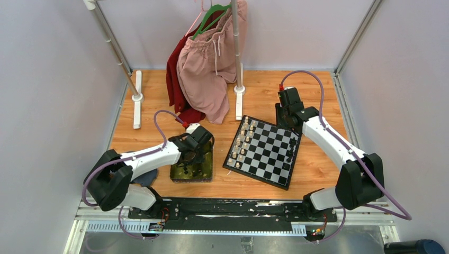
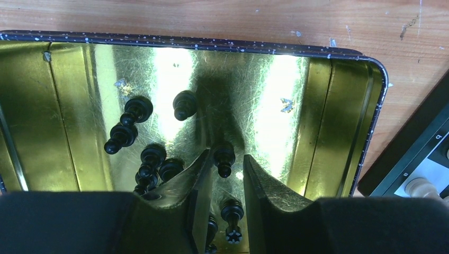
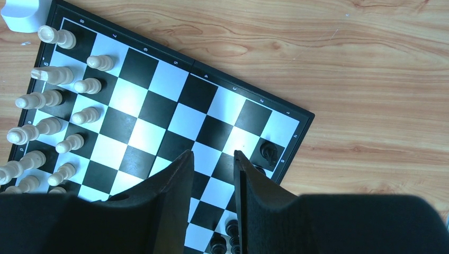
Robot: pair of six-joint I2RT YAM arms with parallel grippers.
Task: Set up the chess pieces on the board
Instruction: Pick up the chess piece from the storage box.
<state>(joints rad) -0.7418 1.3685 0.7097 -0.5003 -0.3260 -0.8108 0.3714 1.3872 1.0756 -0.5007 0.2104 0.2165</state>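
Small white numbers run along the dark border of the board (image 3: 159, 106). The one at the corner by the white pieces (image 3: 53, 100) looks like an 8, and the rest go down to 1.

The board lies flat on the wooden bench (image 1: 317, 169), a bit right of the middle, and is turned at a slant. The white pieces stand in two rows along its left side. A few black pieces (image 1: 290, 153) stand on its right side. In the right wrist view one of them (image 3: 269, 152) sits on a square beside the border near a corner.

Most of the black pieces (image 2: 129, 124) stand upright in the shiny yellow tray (image 2: 339, 106). The tray sits left of the board, nearer the front edge of the bench.

The left gripper (image 2: 225, 161) reaches down into the tray. Its jaws are spread a little. One black piece (image 2: 224, 159) stands right between the fingertips, very close to the left finger, but it is not squeezed (there is a gap on the other side). Another black piece (image 2: 233, 219) stands further back between the fingers.

The right gripper (image 3: 212, 154) is above the right part of the board, toward the far right corner of the bench. Its jaws are spread apart with squares and some black pieces showing between them. The black piece by the border is just to the right of the fingers.

Red and pink clothes (image 1: 206, 63) hang at the far edge of the bench.
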